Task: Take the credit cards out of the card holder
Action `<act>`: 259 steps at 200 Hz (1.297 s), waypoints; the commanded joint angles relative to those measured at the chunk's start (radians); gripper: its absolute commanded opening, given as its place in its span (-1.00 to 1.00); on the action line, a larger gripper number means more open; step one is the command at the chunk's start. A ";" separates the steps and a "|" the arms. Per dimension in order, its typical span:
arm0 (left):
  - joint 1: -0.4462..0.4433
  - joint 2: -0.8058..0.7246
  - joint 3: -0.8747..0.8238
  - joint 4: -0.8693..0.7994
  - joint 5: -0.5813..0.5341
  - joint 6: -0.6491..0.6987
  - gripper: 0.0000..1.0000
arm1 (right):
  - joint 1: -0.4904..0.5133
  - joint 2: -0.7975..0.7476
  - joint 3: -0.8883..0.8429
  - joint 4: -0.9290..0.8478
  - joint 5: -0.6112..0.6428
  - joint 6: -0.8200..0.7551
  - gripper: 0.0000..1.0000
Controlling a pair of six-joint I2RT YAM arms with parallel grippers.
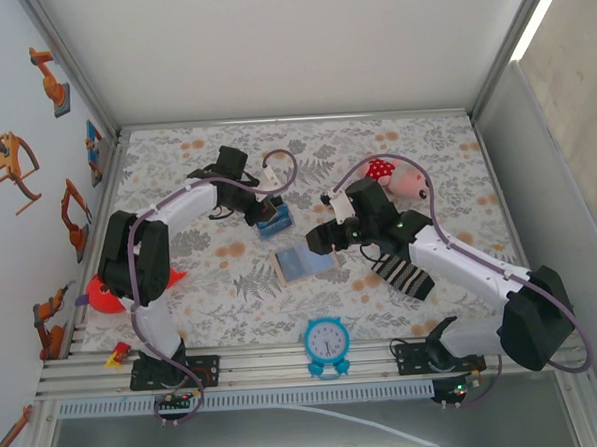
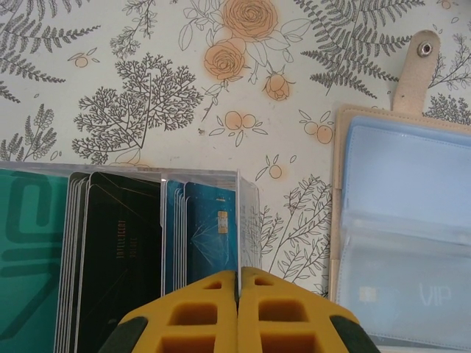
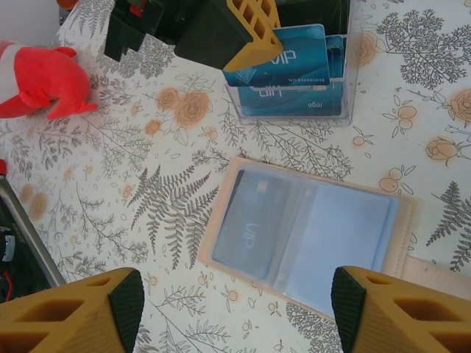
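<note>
Floral tablecloth lies under the right claw [image 3: 234, 305], whose fingers stand spread and empty, directly above the open holder [image 3: 309, 228]. One card [image 3: 246, 228] sits in a sleeve below: probably light, stiff and slick, best pinched by its edge at the sleeve's mouth. Beyond, the left claw [image 2: 237, 294], pressed together, hovers at a box [image 3: 291, 110] of cards; whether it pinches one is unclear.

Floral-print table [image 1: 212, 288]: card holder [image 1: 303, 262] lying open at centre, clear card box [image 1: 273, 223] just behind it, striped sock [image 1: 401, 275] right, red toy [image 1: 100, 294] far left.
</note>
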 commanded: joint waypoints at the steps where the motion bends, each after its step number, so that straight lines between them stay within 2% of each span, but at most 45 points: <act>1: 0.013 -0.041 0.030 0.016 -0.019 0.019 -0.91 | 0.007 0.002 0.025 0.001 -0.013 0.008 0.37; 130: 0.020 0.020 0.025 0.004 0.005 0.018 -0.89 | 0.007 0.007 0.032 -0.006 -0.014 0.004 0.37; 185: 0.019 0.028 0.038 -0.004 -0.009 0.005 -0.55 | 0.007 -0.003 0.027 -0.009 -0.009 0.003 0.37; 224: 0.015 -0.011 0.044 -0.006 -0.024 -0.011 -0.51 | 0.007 0.002 0.022 -0.010 0.002 0.010 0.37; 249: 0.003 -0.074 0.029 -0.006 -0.025 -0.033 -0.50 | 0.017 0.008 0.015 -0.019 0.068 0.025 0.33; 253: 0.000 -0.089 0.026 -0.004 -0.026 -0.041 -0.31 | 0.021 0.010 0.014 -0.023 0.084 0.026 0.33; 259: -0.004 -0.114 0.015 0.004 -0.028 -0.051 -0.26 | 0.028 0.011 0.015 -0.032 0.111 0.028 0.31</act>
